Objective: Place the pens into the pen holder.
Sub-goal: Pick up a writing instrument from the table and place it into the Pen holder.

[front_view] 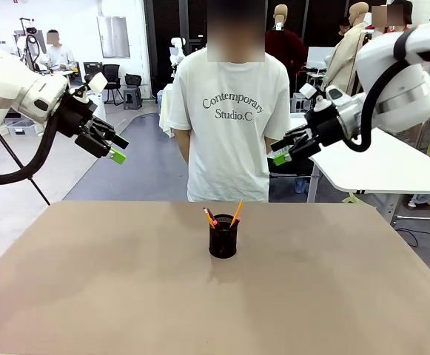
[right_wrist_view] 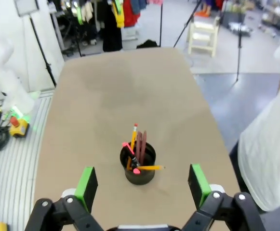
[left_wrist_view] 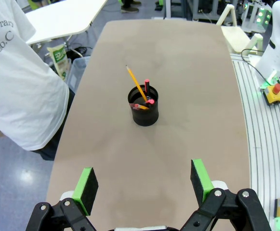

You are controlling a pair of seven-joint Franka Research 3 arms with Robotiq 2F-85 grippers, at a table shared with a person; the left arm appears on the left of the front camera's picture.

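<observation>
Front view: pens (front_view: pixel 234 214) in pen holder (front_view: pixel 223 241), mid-table; both jaws wide open, empty, well apart above.

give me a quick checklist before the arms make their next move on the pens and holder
1. Pens in the pen holder: ok, they stand inside it.
2. Holder upright on the table: ok.
3. Left gripper open and holding nothing: ok.
4. Right gripper open and holding nothing: ok.
5. Both grippers raised off the table: ok.
6. Person's hands away from the holder: ok, they are behind the back.
</observation>
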